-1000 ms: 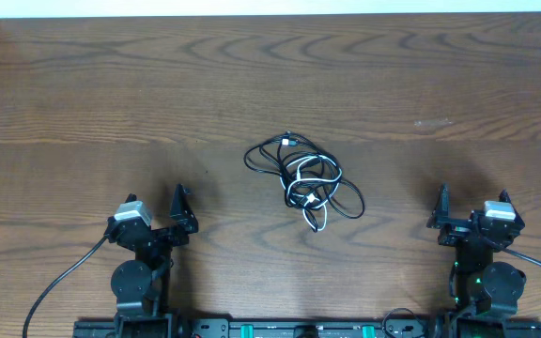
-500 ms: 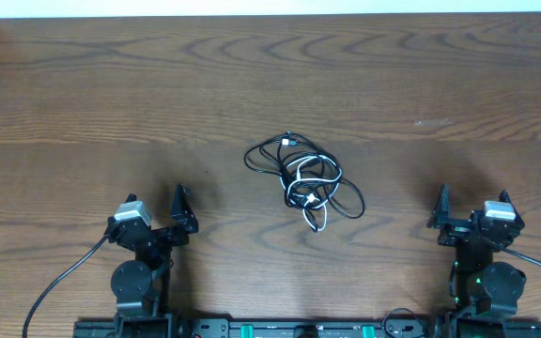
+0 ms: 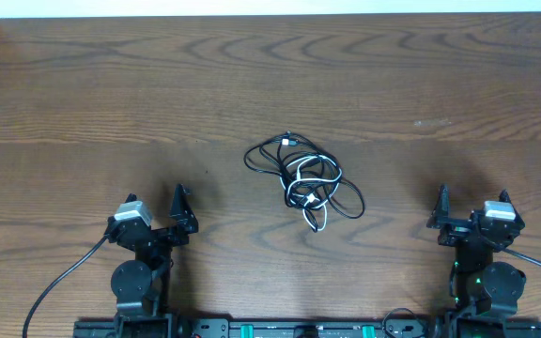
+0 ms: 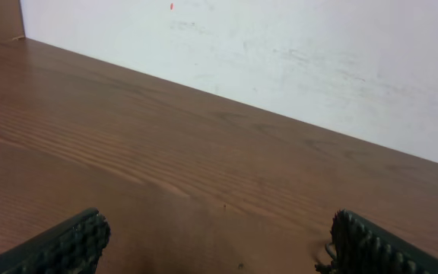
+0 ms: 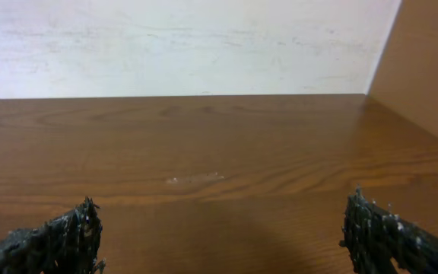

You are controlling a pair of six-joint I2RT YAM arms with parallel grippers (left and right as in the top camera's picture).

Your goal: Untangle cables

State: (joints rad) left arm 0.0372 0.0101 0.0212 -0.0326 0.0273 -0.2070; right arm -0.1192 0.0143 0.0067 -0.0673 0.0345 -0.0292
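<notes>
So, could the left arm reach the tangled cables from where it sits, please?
Probably yes: only bare table lies between the left gripper and the cables, its jaws stand open, and nothing blocks the way.

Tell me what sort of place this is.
Probably a robotics lab bench: a brown wood-grain table against a plain white wall, two black robot arms at its near edge, and a tangle of thin black and white cables.

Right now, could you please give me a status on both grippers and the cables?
Left gripper open, empty. Right gripper open, empty. Cables tangled in one pile, mid-table, untouched. Nothing else seen on the wooden table.
</notes>
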